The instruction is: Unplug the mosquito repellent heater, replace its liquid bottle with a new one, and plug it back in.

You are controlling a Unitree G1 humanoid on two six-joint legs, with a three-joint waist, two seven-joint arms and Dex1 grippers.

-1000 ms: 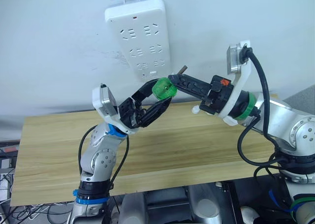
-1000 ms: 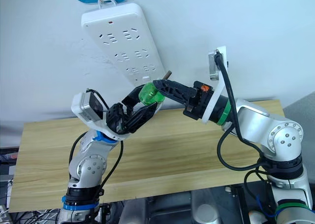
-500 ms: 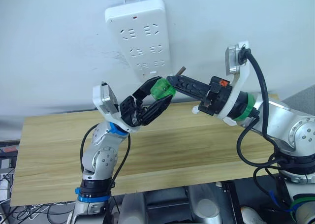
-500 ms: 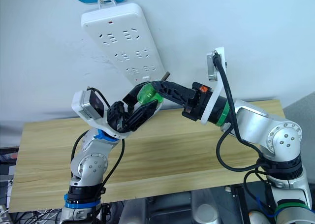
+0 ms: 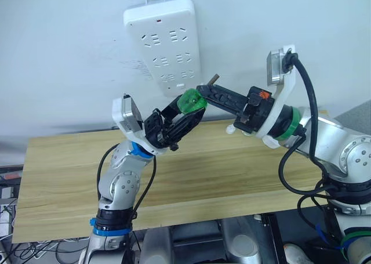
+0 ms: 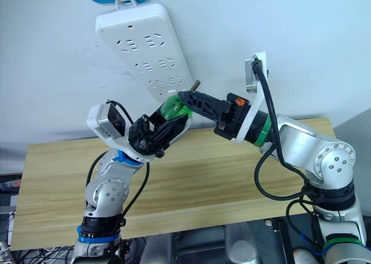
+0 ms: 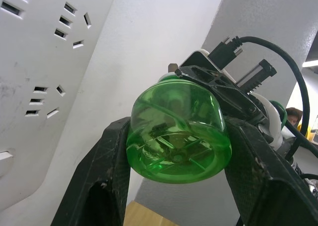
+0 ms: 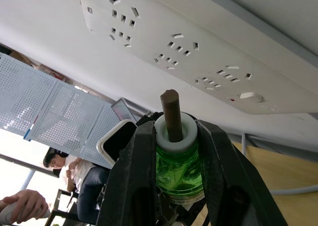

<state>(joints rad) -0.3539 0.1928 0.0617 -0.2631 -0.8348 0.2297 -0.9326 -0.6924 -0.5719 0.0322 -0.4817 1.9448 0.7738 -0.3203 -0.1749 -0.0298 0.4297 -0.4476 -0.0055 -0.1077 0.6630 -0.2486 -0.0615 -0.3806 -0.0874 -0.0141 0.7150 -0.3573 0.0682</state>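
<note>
Right gripper (image 5: 200, 97) pinches the neck of the green liquid bottle (image 5: 192, 102), wick stem (image 8: 170, 113) pointing up toward the power strip (image 5: 165, 40). Left gripper (image 5: 186, 109) flanks the bottle's base, fingers (image 7: 107, 161) touching its sides. A clean handover probably wants one gripper gripping firmly before the other lets go. The left forearm tilts up moderately, the right is about level, and they meet high above the table's (image 5: 232, 165) far edge.

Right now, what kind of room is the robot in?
Probably a lab or workshop: a power strip hangs on the white wall, a wooden bench stands below, and people sit by pegboard panels.
</note>
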